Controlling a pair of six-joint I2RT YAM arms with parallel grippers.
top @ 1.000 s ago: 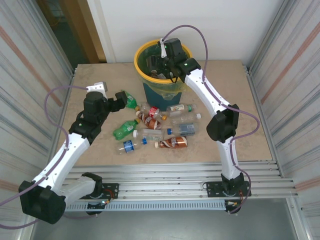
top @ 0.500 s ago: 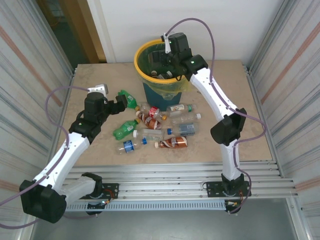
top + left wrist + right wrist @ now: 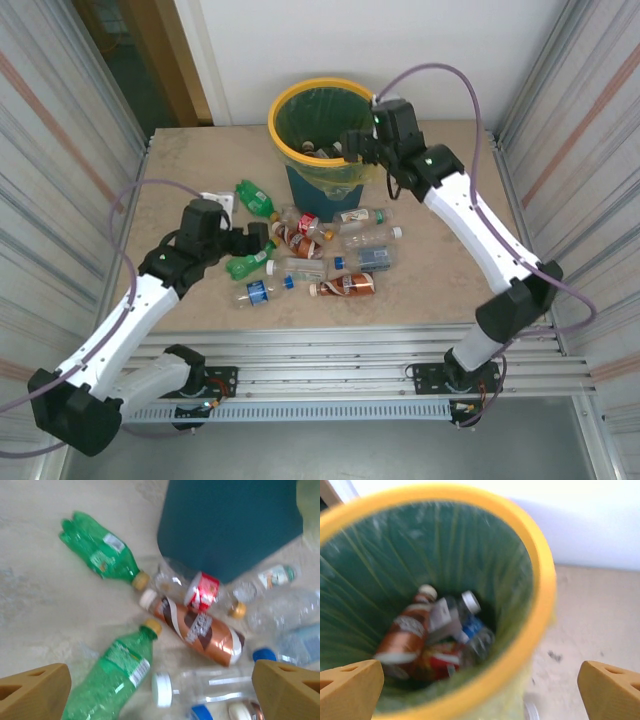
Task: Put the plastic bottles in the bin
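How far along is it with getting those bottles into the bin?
Done: a few bottles lie inside the bin. In hand: nothing; the left gripper, aimed at a green bottle, and the right gripper, by the bin's rim, are open and empty. Left: roughly ten loose bottles on the table.

No readable text, brand or number anywhere. Labels on the brown bottle (image 3: pixel 202 632), the green bottle (image 3: pixel 112 677) and the red-labelled bottle (image 3: pixel 202 590) too blurred to read; likewise inside the bin (image 3: pixel 540 580).

One bin (image 3: pixel 320 83); plastic bottles (image 3: pixel 345 285) outside it: perhaps ten.
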